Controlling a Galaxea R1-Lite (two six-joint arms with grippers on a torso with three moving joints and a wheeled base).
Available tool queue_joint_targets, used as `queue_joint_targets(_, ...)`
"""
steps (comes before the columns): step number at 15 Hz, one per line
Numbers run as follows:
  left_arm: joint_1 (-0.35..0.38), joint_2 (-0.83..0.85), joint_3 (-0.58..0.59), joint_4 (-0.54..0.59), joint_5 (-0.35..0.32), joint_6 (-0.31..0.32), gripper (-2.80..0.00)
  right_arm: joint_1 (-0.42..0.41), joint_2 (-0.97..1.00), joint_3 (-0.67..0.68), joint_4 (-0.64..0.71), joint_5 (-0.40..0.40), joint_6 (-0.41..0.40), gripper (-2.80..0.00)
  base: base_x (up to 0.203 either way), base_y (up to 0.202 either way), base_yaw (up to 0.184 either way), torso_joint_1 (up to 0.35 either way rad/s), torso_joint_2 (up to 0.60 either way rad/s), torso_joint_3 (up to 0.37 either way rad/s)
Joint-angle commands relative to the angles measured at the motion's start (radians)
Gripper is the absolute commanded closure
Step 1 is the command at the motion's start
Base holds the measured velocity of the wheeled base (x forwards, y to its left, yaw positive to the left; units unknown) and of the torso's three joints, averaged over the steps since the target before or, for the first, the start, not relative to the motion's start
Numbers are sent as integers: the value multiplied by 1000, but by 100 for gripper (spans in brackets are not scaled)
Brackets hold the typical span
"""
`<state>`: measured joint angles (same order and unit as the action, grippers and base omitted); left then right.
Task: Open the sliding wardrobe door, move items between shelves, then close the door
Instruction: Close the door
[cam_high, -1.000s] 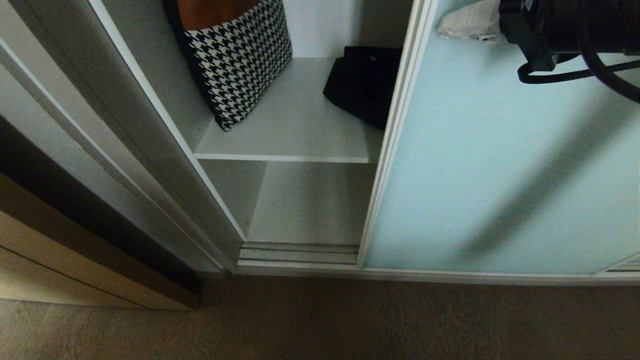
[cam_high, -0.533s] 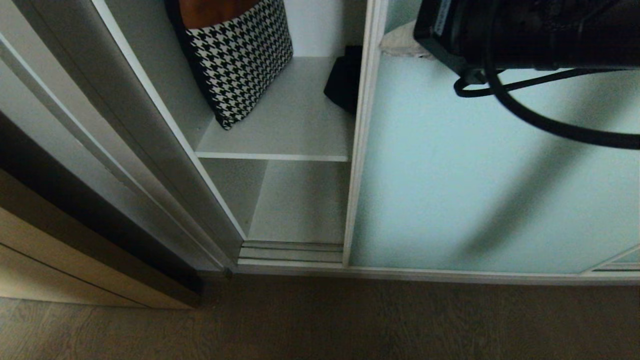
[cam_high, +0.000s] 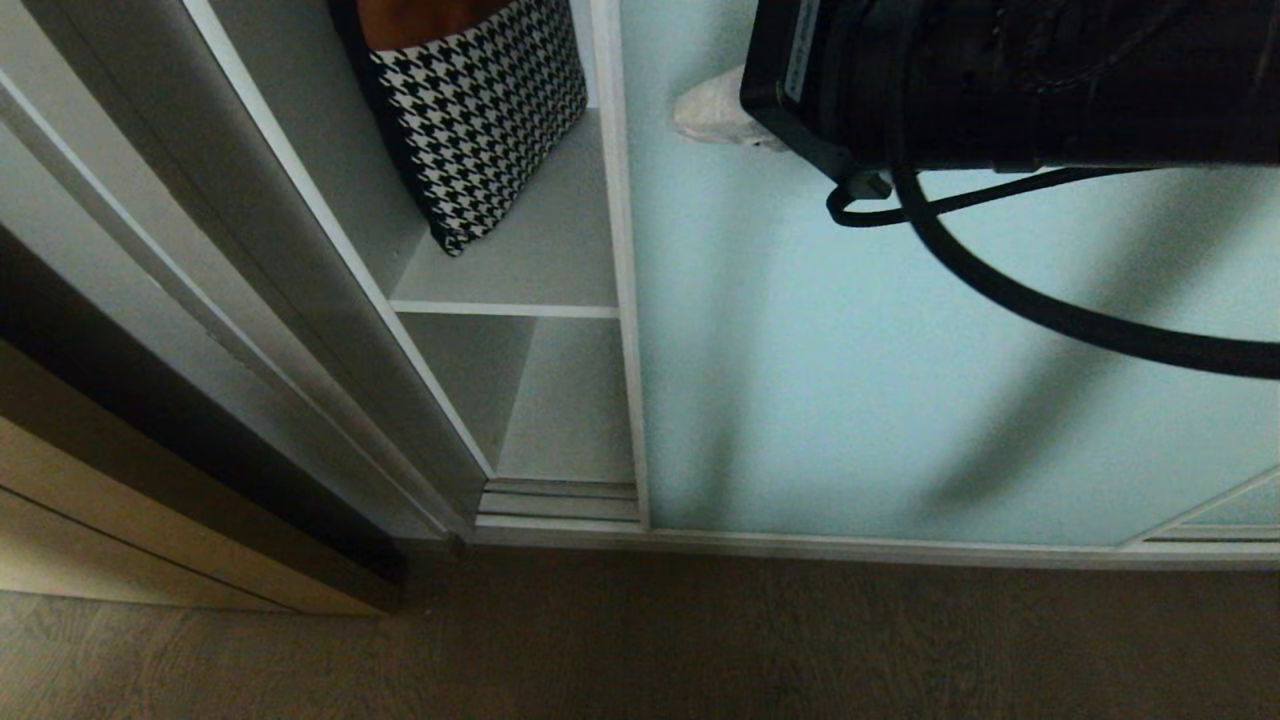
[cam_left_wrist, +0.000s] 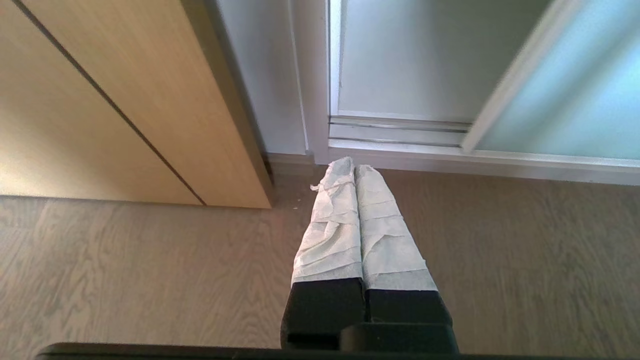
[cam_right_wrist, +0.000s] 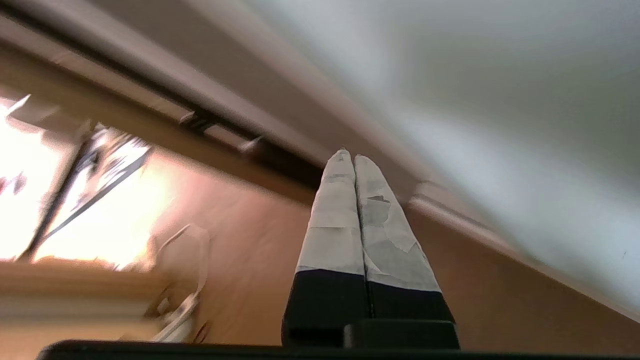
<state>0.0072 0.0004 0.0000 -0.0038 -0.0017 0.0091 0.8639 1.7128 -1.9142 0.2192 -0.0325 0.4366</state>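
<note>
The sliding wardrobe door (cam_high: 900, 380), frosted pale aqua glass in a silver frame, covers most of the opening and leaves a narrow gap at the left. My right gripper (cam_high: 715, 115) rests shut against the glass near the door's leading edge; the right wrist view shows its taped fingers (cam_right_wrist: 348, 159) pressed together with nothing between them. In the gap, the houndstooth piece (cam_high: 480, 110) leans on the upper shelf (cam_high: 540, 260), with a bare lower shelf (cam_high: 570, 410) beneath. The other items are hidden behind the door. My left gripper (cam_left_wrist: 348, 167) hangs parked and shut above the floor.
The ribbed silver floor track (cam_high: 560, 498) runs along the wardrobe's base. A light tan wooden cabinet front (cam_high: 120, 520) stands at the left, beside the wardrobe's grey side wall (cam_high: 300, 250). Brown wood-look floor (cam_high: 700, 640) lies in front. My right arm's black cable (cam_high: 1050, 310) loops across the door.
The door has slid left, narrowing the opening and covering the black cloth on the upper shelf. My right arm has moved left with the door. The left arm has stayed still.
</note>
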Motion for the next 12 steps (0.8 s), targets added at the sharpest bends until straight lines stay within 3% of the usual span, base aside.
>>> queue_joint_targets(1, 0, 2, 0, -1, 0, 0, 0, 28, -140, 55, 8, 11, 1, 0, 0, 0, 0, 0, 0, 0)
queue_joint_targets(4, 0, 1, 0, -1, 0, 0, 0, 40, -322, 139, 12, 15, -13, 0, 0, 0, 0, 0, 0, 0)
queue_joint_targets(6, 0, 1, 0, -1, 0, 0, 0, -27, -453, 201, 13, 12, -32, 0, 0, 0, 0, 0, 0, 0)
queue_joint_targets(12, 0, 1, 0, -1, 0, 0, 0, -634, -722, 389, 18, 82, -184, 0, 0, 0, 0, 0, 0, 0)
